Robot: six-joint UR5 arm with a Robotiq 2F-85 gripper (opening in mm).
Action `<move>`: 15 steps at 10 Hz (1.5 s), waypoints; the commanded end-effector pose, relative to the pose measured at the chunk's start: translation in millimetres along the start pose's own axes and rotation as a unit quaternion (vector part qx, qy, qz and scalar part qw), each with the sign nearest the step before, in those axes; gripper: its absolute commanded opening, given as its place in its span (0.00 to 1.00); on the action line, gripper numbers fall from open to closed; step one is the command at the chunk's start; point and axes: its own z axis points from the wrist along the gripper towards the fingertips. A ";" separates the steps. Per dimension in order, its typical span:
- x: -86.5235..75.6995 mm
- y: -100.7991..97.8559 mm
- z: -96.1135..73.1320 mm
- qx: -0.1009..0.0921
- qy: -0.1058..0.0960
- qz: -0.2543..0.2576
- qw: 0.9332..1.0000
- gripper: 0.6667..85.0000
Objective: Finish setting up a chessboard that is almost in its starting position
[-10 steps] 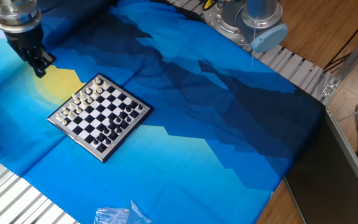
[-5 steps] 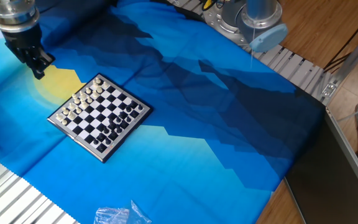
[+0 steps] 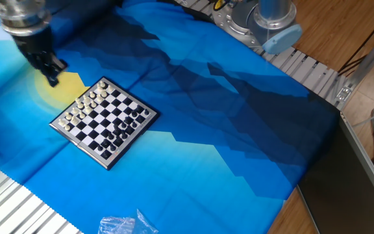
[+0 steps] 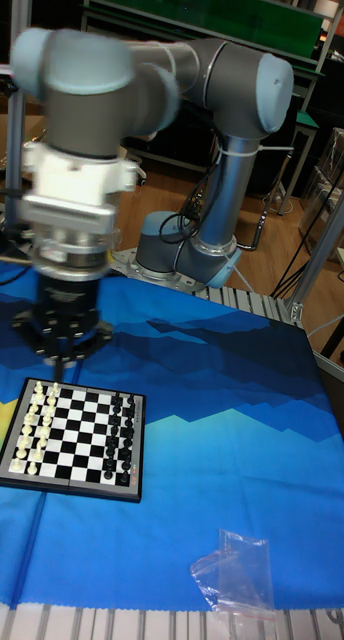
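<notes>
**Hovering gripper beside the white end of the chessboard**

Hanging above the blue cloth (image 3: 226, 123) that covers the counter (image 3: 18, 208), the gripper (image 3: 52, 73) sits just off the far corner of the chessboard (image 3: 104, 121), over the yellow patch printed on the cloth. It is blurred in both views, but its fingers are closed, with nothing visible between them. In the tall fixed view the gripper (image 4: 60, 358) appears directly behind the board's white-piece end, with the arm's grey joints and white wrist section rising above it.

The chessboard (image 4: 74, 435) lies flat on the cloth, near the counter's left part in the fixed view and turned diagonally to that camera. White pieces (image 3: 83, 107) crowd the end nearest the gripper; black pieces (image 3: 125, 127) fill the opposite end. The pieces are too small to tell which squares are occupied or which one is out of place.

A crumpled clear plastic bag (image 3: 125, 224) lies on the cloth near the counter's front edge, well apart from the board. The arm's base (image 4: 187, 255) stands at the far side of the counter, on ribbed metal strips.
</notes>
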 end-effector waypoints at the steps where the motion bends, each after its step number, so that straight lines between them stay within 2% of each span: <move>1: 14.1 70.1 -28.0 0.009 0.014 0.041 0.999 0.00; 3: 16.1 97.1 -27.7 0.006 0.005 0.063 0.998 0.00; 4: 10.1 100.5 -20.8 0.010 -0.009 0.075 0.997 0.00; 5: 1.5 98.8 -13.5 0.018 -0.017 0.082 0.996 0.00; 6: -3.4 88.0 -10.6 0.035 -0.019 0.067 0.997 0.00; 7: 3.2 88.8 -10.4 0.034 -0.005 0.034 0.999 0.00; 8: 9.7 94.7 -10.1 0.023 0.009 0.013 1.000 0.00; 10: 11.0 102.7 -9.8 0.008 0.012 -0.013 1.000 0.00; 11: 12.2 104.7 -9.9 0.004 0.014 -0.007 1.000 0.00; 12: 6.4 113.4 -9.8 -0.013 0.003 0.019 1.000 0.00; 13: 4.7 104.1 -8.4 0.002 -0.011 0.031 0.999 0.00; 14: 4.3 93.1 -4.7 0.020 -0.016 0.030 0.999 0.00; 15: 9.4 100.3 3.7 0.001 -0.010 0.040 0.999 0.00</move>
